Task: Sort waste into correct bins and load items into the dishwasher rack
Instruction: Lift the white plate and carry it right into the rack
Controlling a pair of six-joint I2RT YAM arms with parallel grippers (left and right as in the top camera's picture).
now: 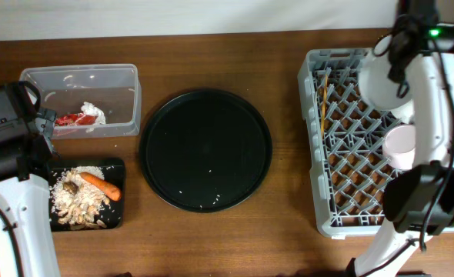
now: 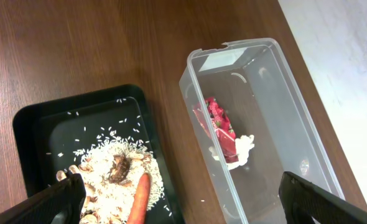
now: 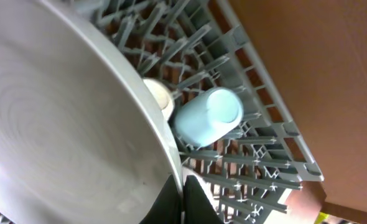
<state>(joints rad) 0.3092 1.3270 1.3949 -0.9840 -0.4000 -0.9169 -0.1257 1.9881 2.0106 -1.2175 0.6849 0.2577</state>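
1. Right pincer [image 3: 178, 190] grips the pale grey plate [image 3: 59, 124] by its rim, over the dishwasher rack [image 1: 313, 154].
2. The plate looks stiff, slick and breakable. A rim hold suits it, and it should go between the pegs gently.
3. Left pincer [image 2: 183, 205] gapes wide and empty above the black tray [image 2: 53, 130] and clear tub [image 2: 283, 87].
4. No readable writing anywhere.

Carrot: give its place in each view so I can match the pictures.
Overhead: carrot lies lower left, on the rice in the shallow black tray.
Left wrist: bottom edge, left of centre, on that rice.
Right wrist: not in it.
Shared landmark: the clear tub beside the tray.
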